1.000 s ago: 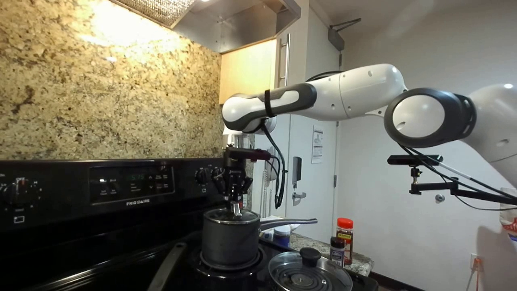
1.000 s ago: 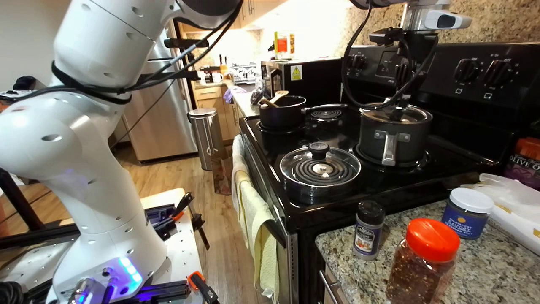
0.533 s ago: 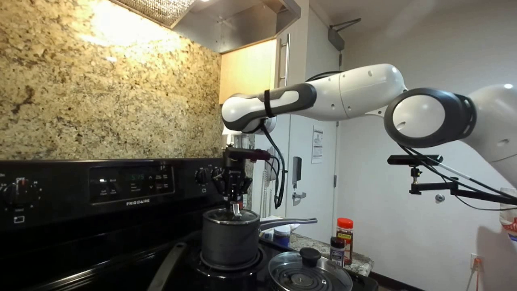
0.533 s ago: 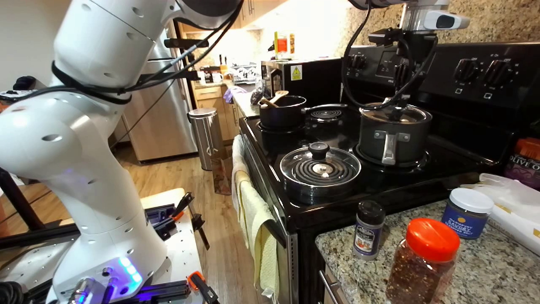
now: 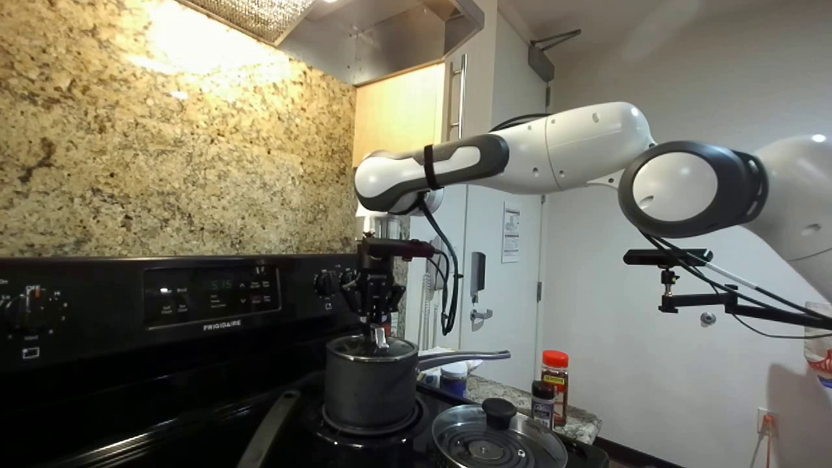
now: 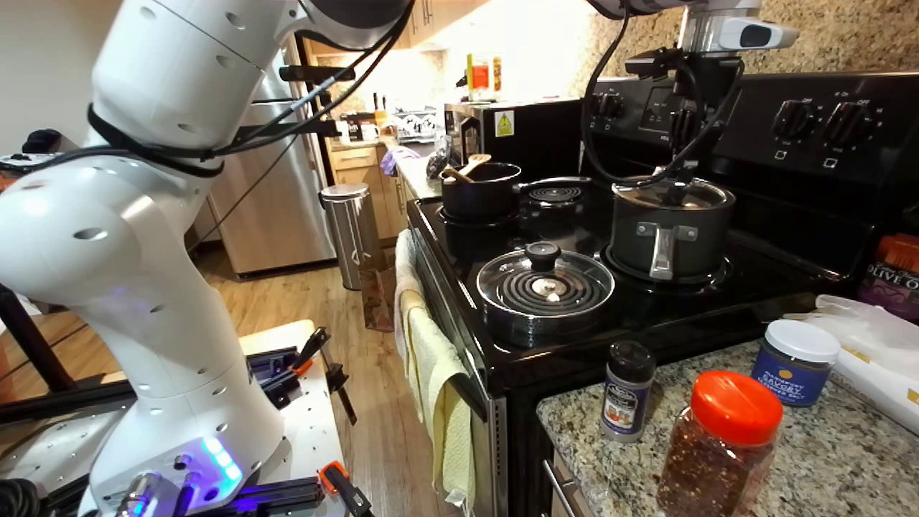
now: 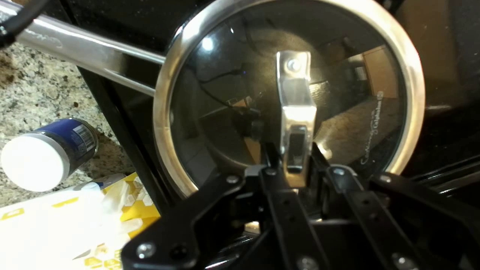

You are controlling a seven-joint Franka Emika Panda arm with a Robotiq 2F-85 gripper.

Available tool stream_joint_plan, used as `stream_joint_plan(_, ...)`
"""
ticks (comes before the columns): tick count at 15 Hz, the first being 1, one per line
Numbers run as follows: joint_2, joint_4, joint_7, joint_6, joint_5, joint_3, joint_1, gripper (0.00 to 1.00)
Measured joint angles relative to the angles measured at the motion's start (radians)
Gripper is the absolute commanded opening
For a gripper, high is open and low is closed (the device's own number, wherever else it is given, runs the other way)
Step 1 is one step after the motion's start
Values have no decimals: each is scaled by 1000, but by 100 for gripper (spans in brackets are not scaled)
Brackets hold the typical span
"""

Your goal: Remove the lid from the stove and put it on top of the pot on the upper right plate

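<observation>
arm [image 5: 572, 146]: white | cables [image 7: 23, 20]: black | base lights [image 6: 222, 458]: blue | end effector [image 7: 296, 154]: black

Glass lid [image 7: 290, 88]: level | atop grey pot [image 5: 371, 390] | on black stove [image 6: 660, 310]

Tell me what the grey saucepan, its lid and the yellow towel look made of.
Grey saucepan: likely metal, matte, judging by soft sheen and riveted handle; coating unclear.
Lid: apparently glossy glass, given sharp reflections, with a shiny metal-looking rim.
Yellow towel: probably fabric, dull, hanging in soft folds.

Dark grey pot [image 5: 370, 393]; black stove [image 5: 195, 383]
</observation>
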Motion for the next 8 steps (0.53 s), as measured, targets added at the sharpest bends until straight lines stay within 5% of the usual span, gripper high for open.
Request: stream_joint_plan(8, 6, 1, 0, 21, -49, -8, 20, 5)
